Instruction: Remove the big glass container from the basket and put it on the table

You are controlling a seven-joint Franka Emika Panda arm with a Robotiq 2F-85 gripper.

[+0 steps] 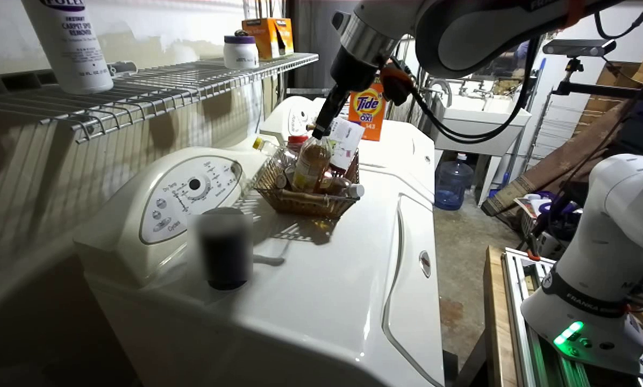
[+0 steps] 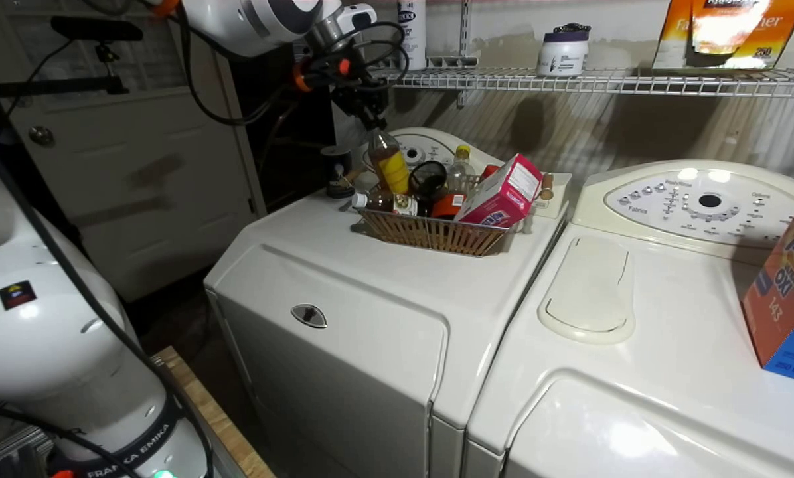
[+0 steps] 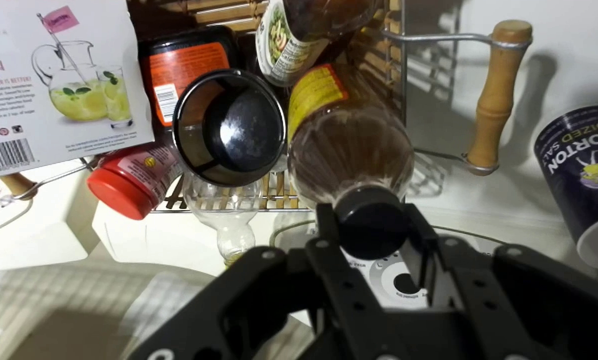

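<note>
The big glass container, an amber-brown bottle with a black cap, stands tilted in the basket in both exterior views and fills the middle of the wrist view. The basket is brown and woven, and shows in both exterior views. It sits on the table, the glossy white appliance top. My gripper reaches down to the bottle's top in both exterior views. In the wrist view its fingers press on both sides of the cap. The bottle's base is hidden.
A pink-and-white box, a black cup and several bottles crowd the basket. A dark salt canister stands beside it on the appliance. A wire shelf runs along the wall. An orange carton stands on the neighbouring appliance.
</note>
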